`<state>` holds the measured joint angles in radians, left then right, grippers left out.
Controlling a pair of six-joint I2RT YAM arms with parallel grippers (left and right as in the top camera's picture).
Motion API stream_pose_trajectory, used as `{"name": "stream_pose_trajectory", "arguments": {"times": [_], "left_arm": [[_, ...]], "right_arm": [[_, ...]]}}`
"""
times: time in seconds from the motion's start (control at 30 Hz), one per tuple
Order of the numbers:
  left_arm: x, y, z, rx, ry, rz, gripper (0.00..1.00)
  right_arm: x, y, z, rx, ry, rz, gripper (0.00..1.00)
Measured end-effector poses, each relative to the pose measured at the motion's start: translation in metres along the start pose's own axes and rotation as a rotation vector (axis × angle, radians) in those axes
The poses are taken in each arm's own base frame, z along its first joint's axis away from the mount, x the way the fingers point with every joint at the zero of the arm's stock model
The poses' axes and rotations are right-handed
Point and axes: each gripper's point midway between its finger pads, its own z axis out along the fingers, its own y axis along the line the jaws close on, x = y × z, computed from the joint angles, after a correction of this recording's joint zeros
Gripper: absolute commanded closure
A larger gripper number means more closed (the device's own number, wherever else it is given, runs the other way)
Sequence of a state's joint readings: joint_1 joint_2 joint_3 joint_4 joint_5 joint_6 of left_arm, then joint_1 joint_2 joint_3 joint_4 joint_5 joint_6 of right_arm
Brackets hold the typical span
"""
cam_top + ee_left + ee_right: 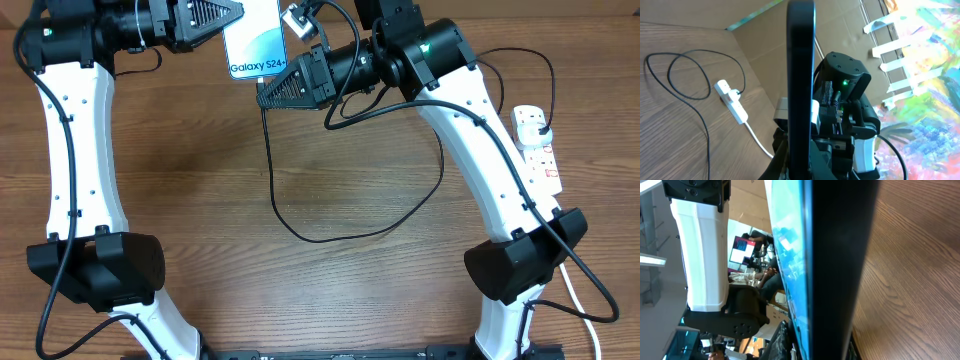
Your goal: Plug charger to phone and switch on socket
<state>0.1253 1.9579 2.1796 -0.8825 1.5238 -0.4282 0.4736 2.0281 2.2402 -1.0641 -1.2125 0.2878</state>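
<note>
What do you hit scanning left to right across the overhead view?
left gripper → phone in its grip → charger loop lying on the table → socket near the right edge. The right gripper overlaps the phone, so it is left out.

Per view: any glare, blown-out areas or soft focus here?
Overhead: evenly lit and sharp, wood grain of the table clear, phone screen bright but readable. Left wrist: the phone is a dark silhouette edge-on; the wall at upper right is bright but not blown out. Right wrist: the phone fills the middle, too close to be sharp; the room at left is soft.
</note>
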Motion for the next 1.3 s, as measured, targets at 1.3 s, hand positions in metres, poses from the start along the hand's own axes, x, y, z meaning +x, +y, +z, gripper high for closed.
{"name": "stream_pose_trajectory", "arguments": {"times": [1.3], "left_arm": [[0.049, 0.156, -0.085, -1.073, -0.094, -0.316, 0.96]], "right_arm": [[0.143, -0.183, -0.089, 1.189, 0.204, 0.607, 0.96]]}}
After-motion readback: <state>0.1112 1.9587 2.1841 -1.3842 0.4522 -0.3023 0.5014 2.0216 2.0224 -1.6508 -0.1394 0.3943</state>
